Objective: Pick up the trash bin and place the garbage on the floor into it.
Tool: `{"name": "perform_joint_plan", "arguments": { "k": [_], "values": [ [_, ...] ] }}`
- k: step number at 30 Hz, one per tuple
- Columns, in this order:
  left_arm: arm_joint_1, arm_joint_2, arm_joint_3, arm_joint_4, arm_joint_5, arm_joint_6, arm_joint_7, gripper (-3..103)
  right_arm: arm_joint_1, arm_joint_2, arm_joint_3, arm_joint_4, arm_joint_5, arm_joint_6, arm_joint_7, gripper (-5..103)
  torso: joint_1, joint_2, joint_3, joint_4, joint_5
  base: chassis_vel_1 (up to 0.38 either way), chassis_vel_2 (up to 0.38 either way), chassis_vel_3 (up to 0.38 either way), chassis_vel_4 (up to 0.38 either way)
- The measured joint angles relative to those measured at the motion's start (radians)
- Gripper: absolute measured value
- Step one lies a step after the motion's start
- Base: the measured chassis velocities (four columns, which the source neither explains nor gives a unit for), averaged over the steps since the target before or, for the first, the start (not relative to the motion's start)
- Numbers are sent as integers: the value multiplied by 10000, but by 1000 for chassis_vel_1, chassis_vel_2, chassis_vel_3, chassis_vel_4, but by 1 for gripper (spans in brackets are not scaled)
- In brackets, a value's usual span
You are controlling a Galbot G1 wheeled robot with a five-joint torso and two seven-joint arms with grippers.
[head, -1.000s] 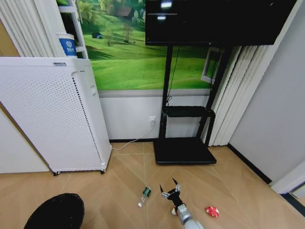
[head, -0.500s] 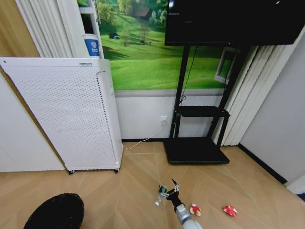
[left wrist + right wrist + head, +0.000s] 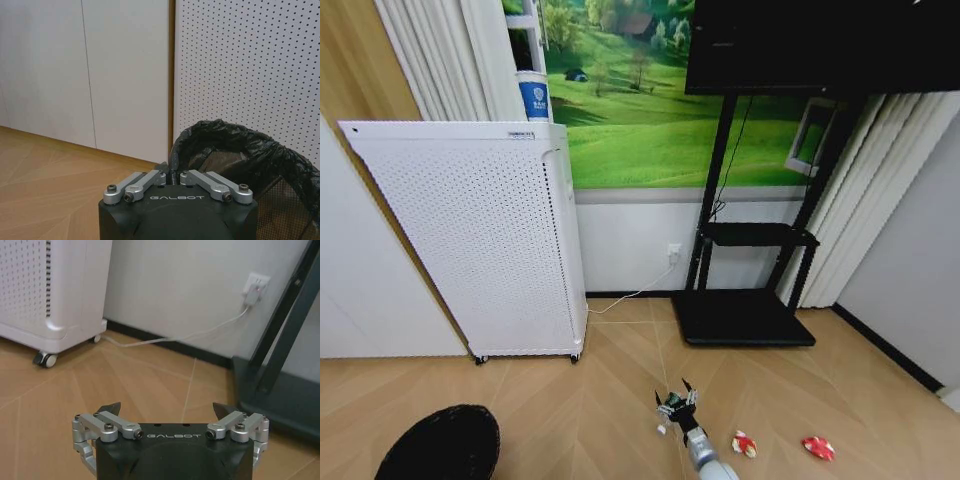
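Jaws: right gripper spread wide above small clear-greenish plastic bottle; left gripper clamped on black wire-mesh trash bin's rim.

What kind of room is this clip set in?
Probably a mock living room or showroom: a TV on a black stand, a landscape mural, a white air purifier, and herringbone wood floor.

The floor is light wood laid in a herringbone pattern. A small bottle lies right at the right end effector, partly covered by it. Two red-and-white wrappers lie to its right, the second farther off. A white perforated appliance on casters and a black stand base rest beyond it.
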Motion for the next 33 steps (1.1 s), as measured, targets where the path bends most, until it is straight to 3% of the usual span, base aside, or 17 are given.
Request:
{"name": "perform_joint_plan", "arguments": {
  "k": [3, 5, 6, 10, 14, 19, 21, 22, 23, 25, 26, 27, 29, 33],
  "values": [
    [-20, -1, 23, 23, 9, -23, 25, 7, 84, -27, -185, -59, 368, -463, 126, 100, 0, 0, 0, 0, 0, 0, 0, 0, 0],
    [-138, 16, 53, 81, 95, -93, 28, 7, 662, -459, -1014, -87, 1483, -2106, 28, 100, 0, 0, -1, 5, -1, 0, 0, 0, 0],
    [-138, 16, 53, 81, 95, -93, 28, 7, 662, -459, -1014, -87, 1483, -2106, 28, 100, 0, 0, -1, 5, -1, 0, 0, 0, 0],
    [-109, -26, 89, -27, 146, -155, 99, 7, 2323, -1196, -2747, -664, 3209, -3530, 181, 100, 1, 0, 0, 4, -1, 0, 0, 0, 0],
    [-85, -52, 89, -57, 157, -195, 130, 7, 2826, -1028, -3263, -1045, 3514, -3719, 362, 100, 1, 0, 0, 6, 0, 0, 0, 0, 0],
    [-84, -79, 86, -119, 190, -207, 141, 7, 3299, -882, -3593, -1695, 2809, -3635, 229, 100, 1, 0, 0, 6, 1, 0, 0, 0, 0],
    [-119, -79, 95, -113, 209, -212, 144, 7, 3362, -1201, -3754, -1414, 3964, -4303, 681, 100, 1, -1, 0, 5, -1, 0, 0, 0, 0],
    [-167, -79, 127, -83, 231, -219, 144, 7, 3361, -1368, -3872, -1171, 5091, -4784, 1219, 100, 1, 0, -1, 0, -5, 0, 0, 0, 0],
    [-167, -79, 127, -83, 231, -219, 144, 7, 3361, -1368, -3872, -1171, 5091, -4784, 1219, 100, 1, 0, -1, 0, -5, 0, 0, 0, 0],
    [-208, -89, 166, -54, 255, -220, 143, 7, 3341, -1331, -3935, -1069, 5931, -5011, 1933, 100, 1, 0, -1, -1, -6, 0, 0, 0, 0],
    [-263, -120, 252, -37, 299, -220, 143, 7, 3276, -1034, -4030, -1004, 7163, -5179, 3184, 100, 1, -1, 0, 3, 4, 0, 0, 0, 0],
    [-263, -120, 252, -37, 299, -220, 143, 7, 3276, -1034, -4030, -1004, 7163, -5179, 3184, 100, 1, -1, 0, 3, 4, 0, 0, 0, 0],
    [-319, -137, 351, -17, 343, -221, 140, 7, 3157, -790, -4091, -747, 8924, -5522, 4408, 100, 0, -1, -1, 7, 1, 0, 0, 0, 0],
    [-388, -136, 400, 62, 365, -222, 129, 7, 3056, -809, -4206, -509, 9751, -5704, 4972, 100, 0, 0, -2, 1, -4, 0, 0, 0, 0]
  ]
}}
